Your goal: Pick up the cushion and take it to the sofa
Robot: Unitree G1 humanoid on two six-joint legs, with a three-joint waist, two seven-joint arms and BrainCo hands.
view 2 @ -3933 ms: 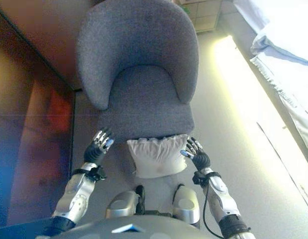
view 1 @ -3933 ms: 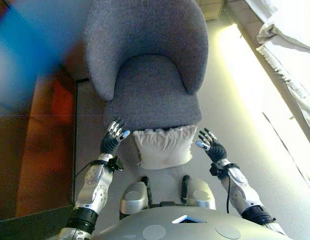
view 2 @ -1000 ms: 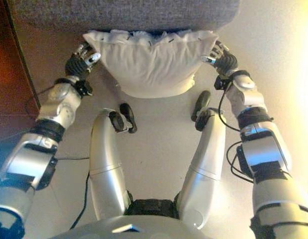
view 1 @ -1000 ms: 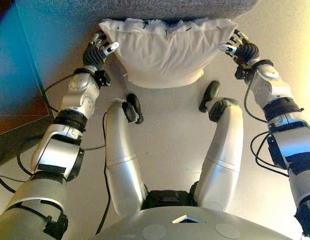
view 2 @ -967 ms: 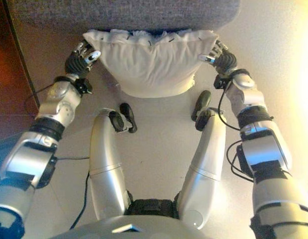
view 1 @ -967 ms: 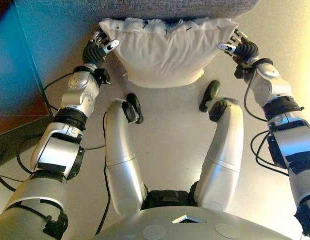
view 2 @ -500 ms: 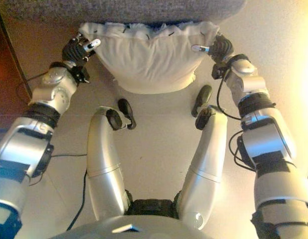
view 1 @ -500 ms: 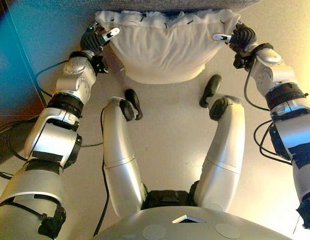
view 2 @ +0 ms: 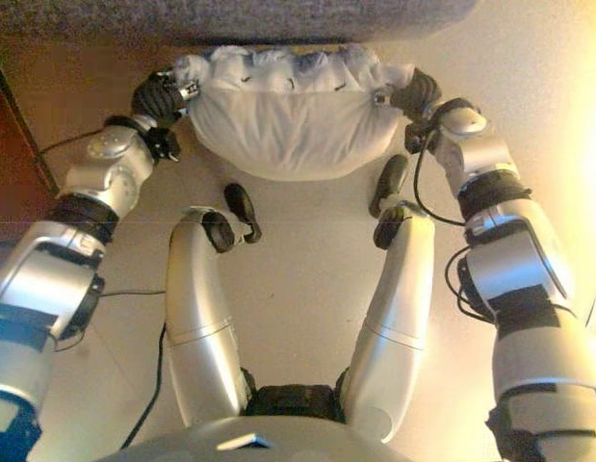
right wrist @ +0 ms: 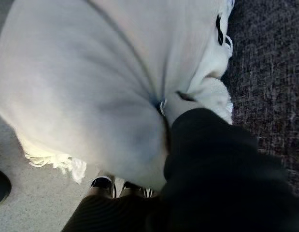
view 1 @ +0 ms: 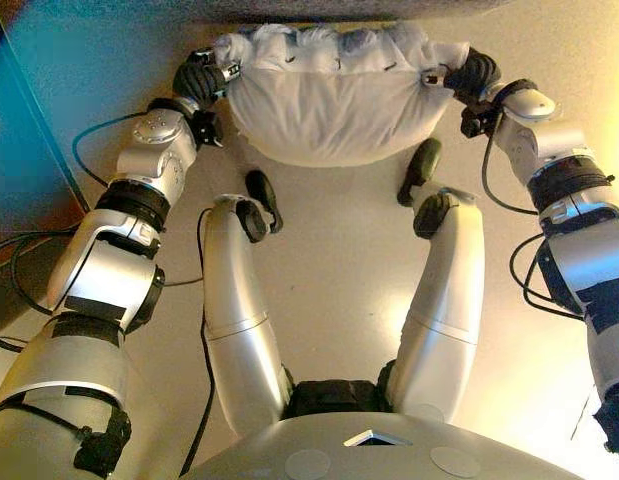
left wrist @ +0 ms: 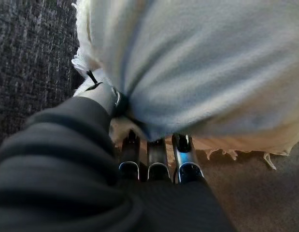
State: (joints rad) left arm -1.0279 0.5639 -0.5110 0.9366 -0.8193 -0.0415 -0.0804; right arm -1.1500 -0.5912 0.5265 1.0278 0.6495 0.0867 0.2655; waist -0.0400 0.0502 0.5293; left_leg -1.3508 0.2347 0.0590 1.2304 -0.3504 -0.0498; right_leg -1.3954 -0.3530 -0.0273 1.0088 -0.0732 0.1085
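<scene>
— Where the left edge of the scene begins, what is listed first?
— Item one: dark wooden furniture (view 1: 19,150), standing well apart from the rest on the pale floor (view 1: 334,260).

— Next entry?
— Item two: left hand (view 1: 201,80), pressed into the left end of the cushion (view 1: 334,95). Its wrist view shows the fingers (left wrist: 180,157) curled under the cushion's lower edge and the thumb dug into the fabric from the other side, so the fingers are clamped on the cushion.

— And the cushion itself?
— Item three: one white cushion, fringed along its seams, bulging downward between the two hands. It sits just in front of the grey armchair (view 2: 278,14), whose seat edge runs along the top of the eye views. Whether its underside touches the floor cannot be told.

— Right side?
— Item four: right hand (view 1: 467,75), set against the cushion's right end. In its wrist view the thumb sinks into a crease of the fabric and the fingers (right wrist: 102,183) wrap beneath the fringe (right wrist: 62,164); clamped on the cushion likewise.

— Anything beyond?
— Bare floor only, brightly lit.
</scene>
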